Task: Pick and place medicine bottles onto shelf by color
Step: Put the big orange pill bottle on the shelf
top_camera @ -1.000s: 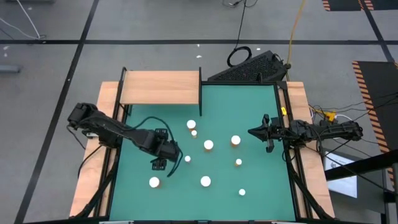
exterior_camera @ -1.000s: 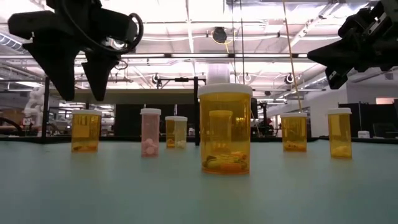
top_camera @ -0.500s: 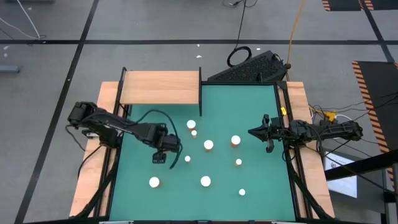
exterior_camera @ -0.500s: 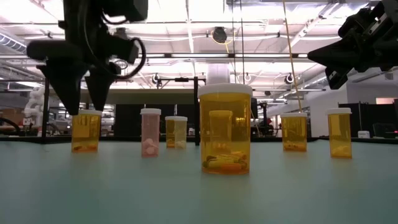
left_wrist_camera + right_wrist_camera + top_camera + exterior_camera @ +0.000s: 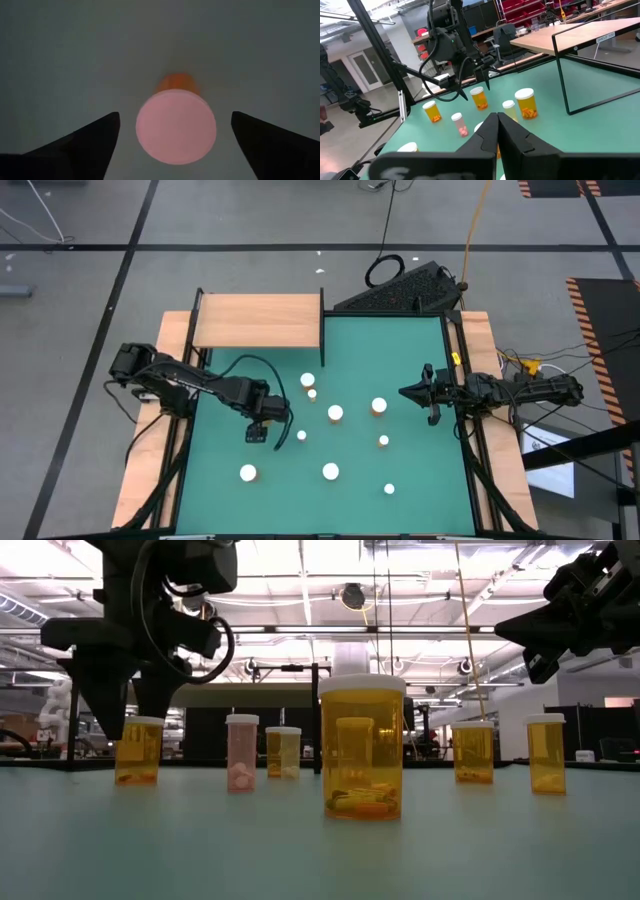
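High view: the left gripper (image 5: 257,430) hangs over the left-centre of the green mat (image 5: 400,340), directly above one orange bottle it hides from this camera. The other medicine bottles (image 5: 335,413) stand scattered, caps up, across the mat's middle. The shelf (image 5: 258,320) is empty at the far left corner. The right gripper (image 5: 431,394) waits near the mat's right edge.

Low view: the left gripper (image 5: 130,705) has its fingers spread, tips straddling the cap of the leftmost orange bottle (image 5: 139,751). That bottle stands upright on the tabletop, not lifted. A pink bottle (image 5: 241,752) stands just beside it, a big orange one (image 5: 362,748) nearer the camera.

Left wrist view: the white cap (image 5: 176,126) sits between the two dark fingers (image 5: 95,142), gaps on both sides, roughly centred. Nothing touching yet.

Right wrist view: the right gripper (image 5: 497,126) is clenched, fingers pressed together, holding nothing.

Risks, judged: descending slightly off centre, one fingertip could land on the cap rim and tip the bottle. Closing too high would pinch only the cap, so the bottle may slip or swing on the lift. A sideways drift could knock the pink bottle. During the carry, the bottle could clip the shelf's black posts (image 5: 321,310).
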`<state>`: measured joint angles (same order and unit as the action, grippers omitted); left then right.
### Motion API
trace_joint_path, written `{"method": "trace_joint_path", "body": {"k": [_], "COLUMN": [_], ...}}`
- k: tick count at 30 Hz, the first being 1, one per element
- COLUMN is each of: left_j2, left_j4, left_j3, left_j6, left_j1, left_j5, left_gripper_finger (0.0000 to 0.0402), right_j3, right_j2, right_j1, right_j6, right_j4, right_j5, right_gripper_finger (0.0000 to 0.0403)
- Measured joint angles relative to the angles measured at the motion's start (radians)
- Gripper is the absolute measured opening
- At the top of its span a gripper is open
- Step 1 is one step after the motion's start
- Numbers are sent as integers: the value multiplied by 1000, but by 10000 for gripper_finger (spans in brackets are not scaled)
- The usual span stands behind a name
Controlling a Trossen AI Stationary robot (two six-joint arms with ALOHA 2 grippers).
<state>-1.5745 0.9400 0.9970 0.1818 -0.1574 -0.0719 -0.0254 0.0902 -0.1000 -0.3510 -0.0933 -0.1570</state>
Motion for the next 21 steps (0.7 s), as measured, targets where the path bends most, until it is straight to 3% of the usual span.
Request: {"method": "trace_joint_path", "body": {"k": [13,17,21], "left_j2": [0,0,0], "left_j4": [-5,-4,-2], "left_j3": [0,0,0], "left_j6": [1,1,-8], "left_j1": [0,0,0], "left_j5": [0,0,0], "left_gripper_finger": [228,208,216], "right_j3": [0,0,0], "right_j2": [0,0,0], "right_j1": [0,0,0], "right_j6": [0,0,0], "right_j4": [0,0,0], "right_j5": [-1,-2,-3], "right_gripper_finger": [0,0,0]}}
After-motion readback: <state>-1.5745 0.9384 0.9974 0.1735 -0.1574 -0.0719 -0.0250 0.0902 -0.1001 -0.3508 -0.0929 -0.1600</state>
